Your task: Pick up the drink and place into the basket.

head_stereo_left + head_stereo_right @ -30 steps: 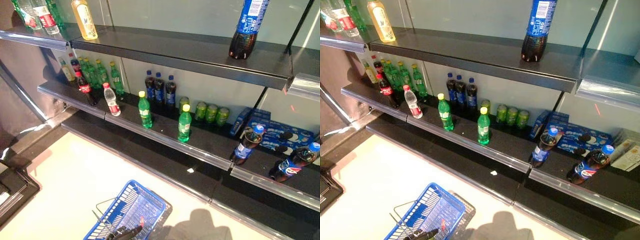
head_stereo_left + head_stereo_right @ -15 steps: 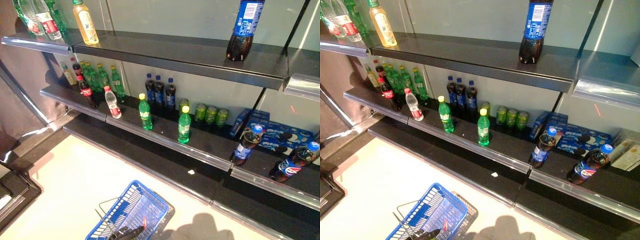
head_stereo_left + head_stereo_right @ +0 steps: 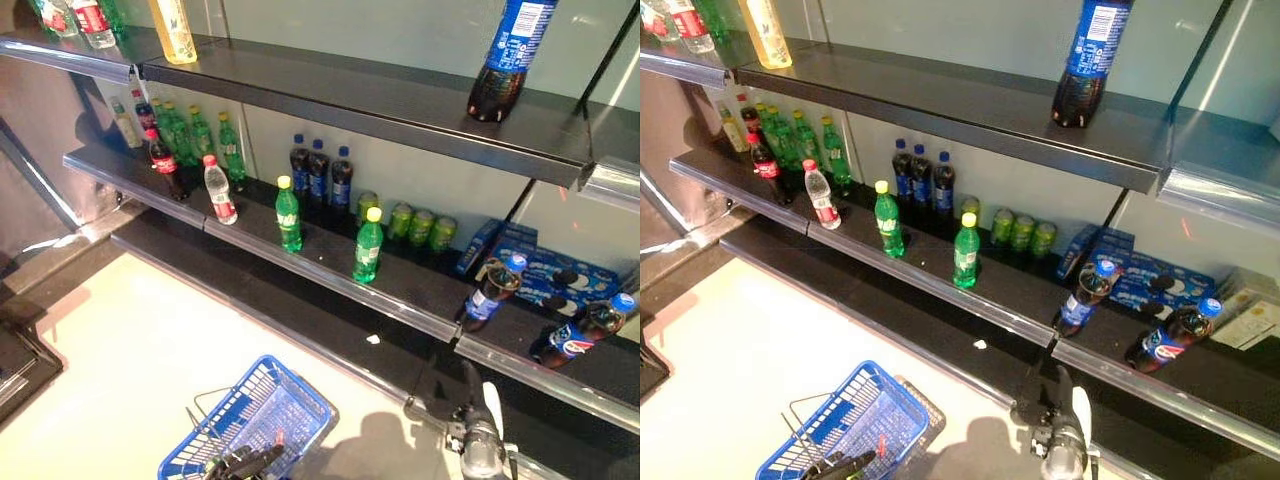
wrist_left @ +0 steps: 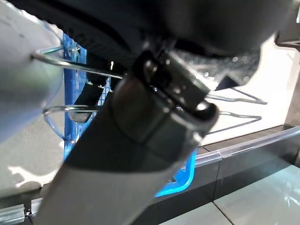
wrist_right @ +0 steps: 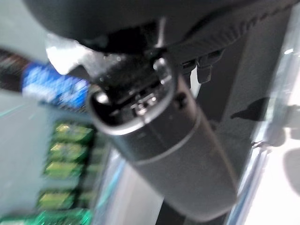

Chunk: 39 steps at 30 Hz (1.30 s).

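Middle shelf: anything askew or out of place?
No. The two cola bottles at the right end stand upright like the green bottles further left. A small white scrap lies on the bottom shelf. No spill is visible.

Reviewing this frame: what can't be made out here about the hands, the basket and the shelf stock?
- Right hand: cut off by the eye views' lower edge; its wrist view is blurred, so the finger state is unclear.
- Left hand: only dark fingers on the basket handle; the frame edge cuts off the palm.
- Blue basket: near part cut off, contents unclear.
- Top-shelf bottles: upper parts cropped.
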Available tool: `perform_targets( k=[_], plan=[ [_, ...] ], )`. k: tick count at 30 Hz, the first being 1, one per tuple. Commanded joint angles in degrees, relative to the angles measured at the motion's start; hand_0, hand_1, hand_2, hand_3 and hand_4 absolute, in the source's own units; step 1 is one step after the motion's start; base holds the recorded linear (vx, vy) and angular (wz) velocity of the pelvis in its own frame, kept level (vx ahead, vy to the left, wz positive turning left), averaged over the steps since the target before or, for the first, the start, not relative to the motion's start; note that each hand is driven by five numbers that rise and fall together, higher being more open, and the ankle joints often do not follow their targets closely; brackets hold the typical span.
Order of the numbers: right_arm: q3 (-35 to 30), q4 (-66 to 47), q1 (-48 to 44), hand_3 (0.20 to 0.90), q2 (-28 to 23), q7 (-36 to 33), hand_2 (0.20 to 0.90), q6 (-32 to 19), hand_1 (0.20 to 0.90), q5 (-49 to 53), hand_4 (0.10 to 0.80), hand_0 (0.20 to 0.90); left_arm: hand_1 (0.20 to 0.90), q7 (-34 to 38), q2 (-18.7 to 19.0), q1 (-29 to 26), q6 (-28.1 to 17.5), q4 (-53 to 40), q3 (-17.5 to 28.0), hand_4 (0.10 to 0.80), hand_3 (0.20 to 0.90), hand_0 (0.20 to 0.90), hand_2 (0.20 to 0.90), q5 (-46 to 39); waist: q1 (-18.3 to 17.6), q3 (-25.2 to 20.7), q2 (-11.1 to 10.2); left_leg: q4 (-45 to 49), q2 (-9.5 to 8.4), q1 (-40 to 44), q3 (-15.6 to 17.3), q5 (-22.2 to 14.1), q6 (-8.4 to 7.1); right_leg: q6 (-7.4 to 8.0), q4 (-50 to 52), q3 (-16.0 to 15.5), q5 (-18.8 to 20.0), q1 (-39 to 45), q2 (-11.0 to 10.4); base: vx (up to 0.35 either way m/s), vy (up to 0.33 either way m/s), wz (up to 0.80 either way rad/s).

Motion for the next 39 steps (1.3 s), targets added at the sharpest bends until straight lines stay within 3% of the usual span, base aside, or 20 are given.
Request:
perform_targets(
  k=[1,4,8,16,25,32,33,39],
  plan=[
    [-0.81,-14.35,-1.06,0.900,-4.92,-2.05,0.900,-1.65,0.900,-3.12,0.800,0.900,0.300,-0.84,0.85,-2.01,-2.48,-4.79,0.04,0.100,0.200,0.300,0.300,3.21,0.30,0.64,-1.31,0.27,0.42,0.13,2.09,-0.25,1.20,1.40,1.28,5.41,2.20,-1.40,-3.17,0.000,0.000,0.00],
    [-1.77,-19.50,-0.83,0.900,-6.07,-2.12,0.900,-2.42,0.900,-1.57,0.800,0.900,0.300,-0.64,0.61,-1.64,-2.67,-5.04,0.05,0.100,0.200,0.300,0.300,3.19,0.06,0.66,-1.23,0.27,0.51,0.10,2.14,-0.34,1.21,1.47,1.35,5.70,2.18,-1.61,-3.19,0.000,0.000,0.00],
    [-5.07,-29.14,-1.48,0.900,-6.74,-5.63,0.900,-7.28,0.900,2.43,0.800,0.900,0.300,-0.09,-0.01,-0.78,-3.18,-5.50,0.41,0.100,0.200,0.300,0.300,2.92,-0.65,0.81,-0.88,0.27,0.95,0.02,2.58,-0.48,1.09,1.74,1.94,6.65,1.91,-2.53,-3.39,0.000,0.000,0.00],
    [-10.37,-37.72,-2.26,0.900,-8.17,-9.26,0.900,-11.25,0.900,0.96,0.800,0.900,0.300,-1.31,0.00,1.93,-3.90,-6.00,1.44,0.100,0.200,0.300,0.300,2.68,-0.94,1.02,-0.26,0.27,1.64,0.03,2.82,-0.37,0.92,1.88,3.39,7.41,0.93,-3.80,-3.75,0.032,0.015,-0.08],
    [-13.08,-39.08,-4.56,0.900,-9.39,-11.04,0.900,-12.35,0.900,4.36,0.800,0.900,0.300,-1.67,0.29,3.09,-3.82,-6.20,0.85,0.100,0.200,0.300,0.300,2.52,-0.38,2.47,0.20,2.02,1.65,-1.31,1.46,-0.24,0.98,0.93,6.75,7.04,-0.53,-5.83,-3.56,0.029,0.015,-0.01],
    [-12.59,-37.38,-8.59,0.900,-9.95,-15.38,0.900,-13.49,0.900,3.51,0.800,0.900,0.300,-1.53,0.22,2.08,-4.07,-6.65,-0.63,0.100,0.200,0.300,0.300,1.45,0.32,5.79,1.09,4.77,0.47,-5.04,-0.82,0.03,1.35,0.08,10.93,6.55,-1.60,-9.54,-3.55,-0.059,0.041,0.00],
    [-12.04,-36.61,-10.53,0.900,-10.92,-18.50,0.900,-12.66,0.900,-0.76,0.800,0.900,0.300,-1.71,0.39,1.31,-4.13,-7.39,-1.25,0.100,0.200,0.300,0.300,0.86,0.45,7.46,1.50,5.48,0.09,-6.32,-0.97,0.21,1.44,-0.01,11.63,6.60,-1.63,-10.57,-3.71,-0.156,0.047,0.03],
    [-10.39,-30.13,-18.72,0.900,-11.24,-26.16,0.900,-13.66,0.900,0.35,0.800,0.900,0.300,-2.00,0.58,-1.21,-5.82,-9.11,-4.46,0.100,0.200,0.300,0.300,-0.96,1.04,12.69,2.44,8.72,-1.47,-10.59,-1.70,-0.08,2.05,-0.54,14.35,6.44,-2.19,-13.76,-4.23,-0.156,0.035,0.00]
  ],
)
